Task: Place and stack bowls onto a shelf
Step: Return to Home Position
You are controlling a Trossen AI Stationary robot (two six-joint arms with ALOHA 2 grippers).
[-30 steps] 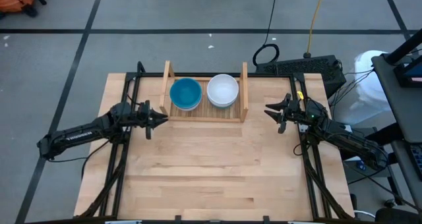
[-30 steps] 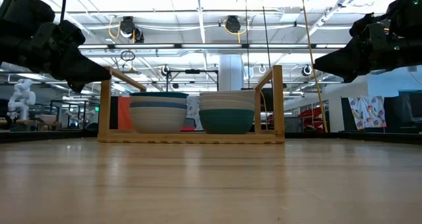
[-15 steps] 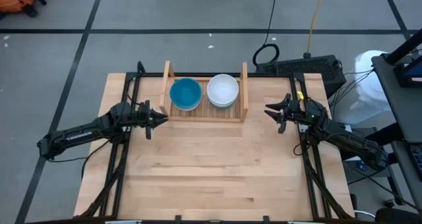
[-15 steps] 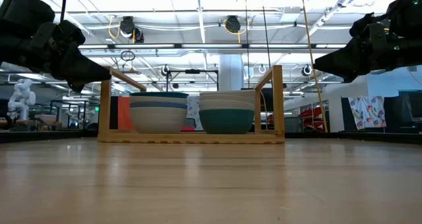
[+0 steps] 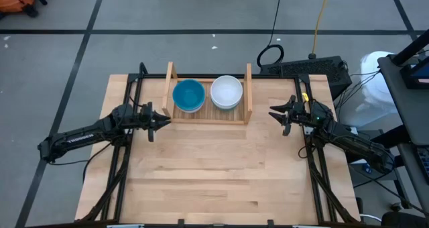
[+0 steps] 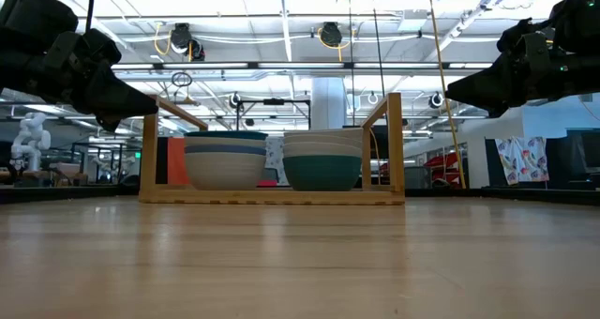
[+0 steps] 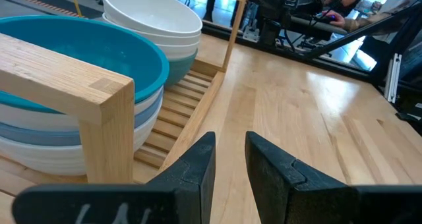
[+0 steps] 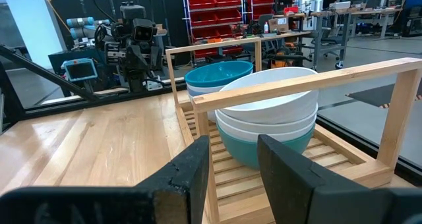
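The wooden slatted shelf [image 5: 208,115] stands at the table's far middle. It holds two stacks of bowls side by side. The left stack [image 5: 188,94] has a bright blue bowl on top of white and blue ones [image 6: 225,159]. The right stack [image 5: 226,92] has white bowls on a dark green bowl [image 6: 322,173]. My left gripper [image 5: 165,119] hovers just left of the shelf, slightly open and empty [image 7: 231,138]. My right gripper [image 5: 272,112] hovers right of the shelf, open and empty [image 8: 233,141]. Both point at the shelf.
The shelf's upright side boards [image 5: 170,87] [image 5: 249,87] stand between each gripper and the bowls. Black frame rails [image 5: 120,167] [image 5: 322,181] run along the table's left and right sides. The tabletop's near half [image 5: 214,181] is bare wood. Black equipment [image 5: 308,70] sits beyond the far right corner.
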